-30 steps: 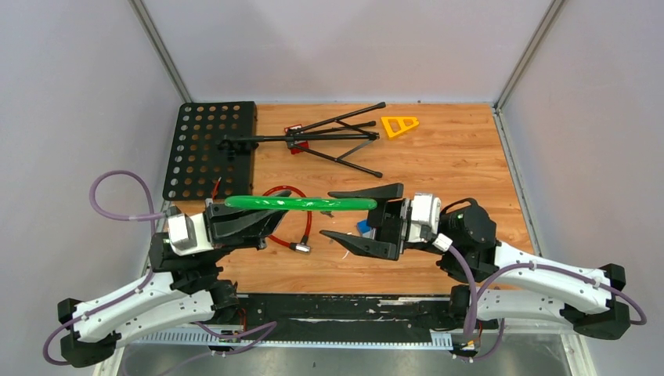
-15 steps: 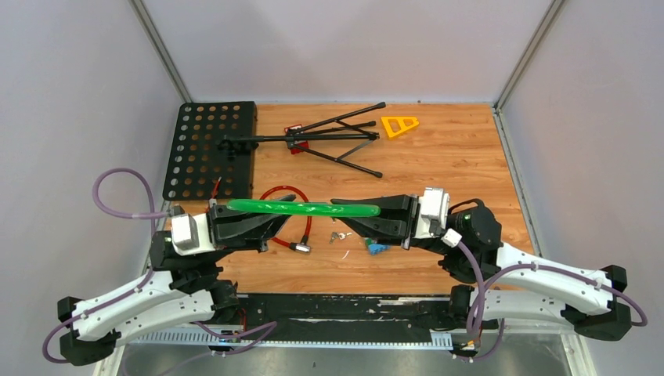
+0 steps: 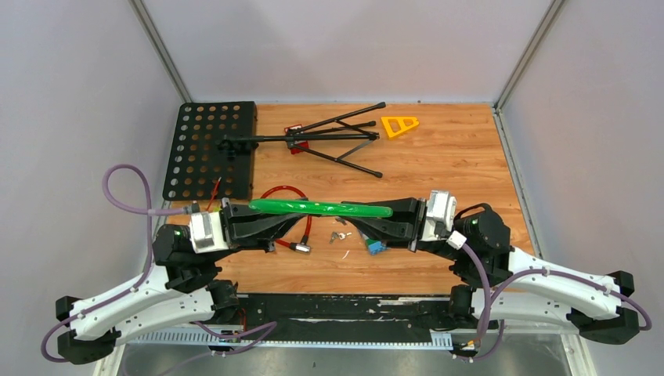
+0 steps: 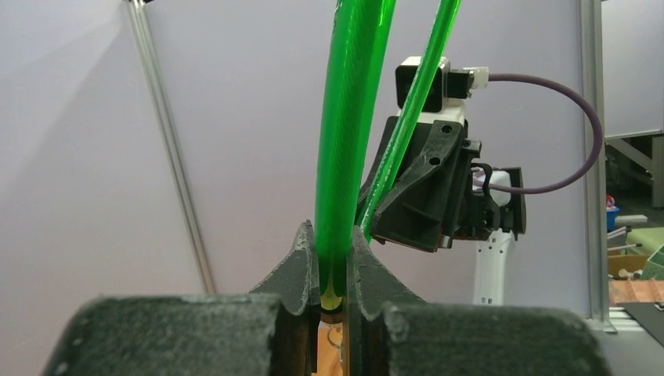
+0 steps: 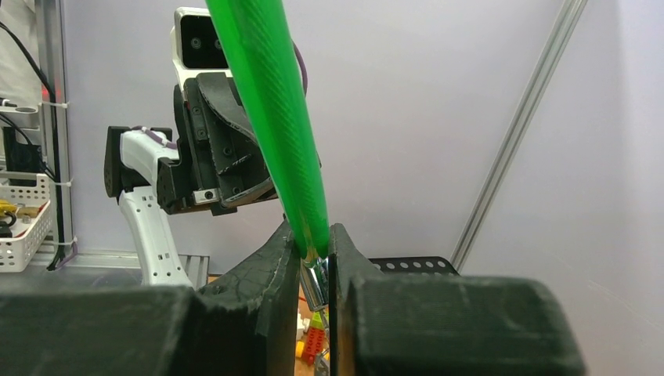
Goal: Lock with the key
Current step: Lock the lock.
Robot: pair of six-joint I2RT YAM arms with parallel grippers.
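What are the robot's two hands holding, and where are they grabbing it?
Both hold the green cable: the left gripper pinches one end, the right gripper pinches the other end, just above its metal tip.

I see the green cable lock [image 3: 321,207] lifted off the tabletop at the centre of the top view, a glossy translucent green cable reading there as a nearly level bar. One end is pinched in my left hand [image 3: 301,221], the other in my right hand [image 3: 350,222]. In both wrist views the cable climbs steeply from the closed fingertips, and a metal tip shows at the right-hand end. The keys [image 3: 338,236], small and silvery, lie flat just below the cable, between the two hands.
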